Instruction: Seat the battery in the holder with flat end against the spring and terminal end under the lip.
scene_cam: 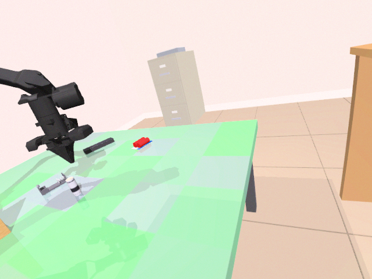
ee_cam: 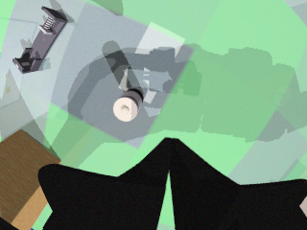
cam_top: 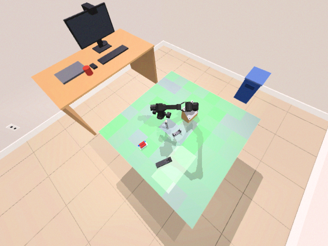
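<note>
Battery, a small pale cylinder with a dark band (cam_top: 166, 124) (scene_cam: 73, 186) (ee_cam: 129, 106), stands on end near the centre of the wrist view, outside the grey battery holder with upright ends (cam_top: 177, 132) (scene_cam: 51, 188) (ee_cam: 43, 40) at that view's upper left. Black two-finger gripper (cam_top: 160, 118) (scene_cam: 72, 162) (ee_cam: 171, 144) has its tips pressed together on nothing, at left in the exterior view, above the green patchwork table (cam_top: 175, 205) (scene_cam: 186, 216) (ee_cam: 240, 29). Seating is not yet begun.

Handling, by judgement: light, rigid, smooth-walled, apt to topple or roll if nudged. Recommended hold is square across mid-barrel, both ends left free; fingers must first spread. Holder's spring should yield; its lip probably will not, so tilt the terminal end under gently. Which end is up appears to be the terminal, though detail is too coarse for certainty.
</note>
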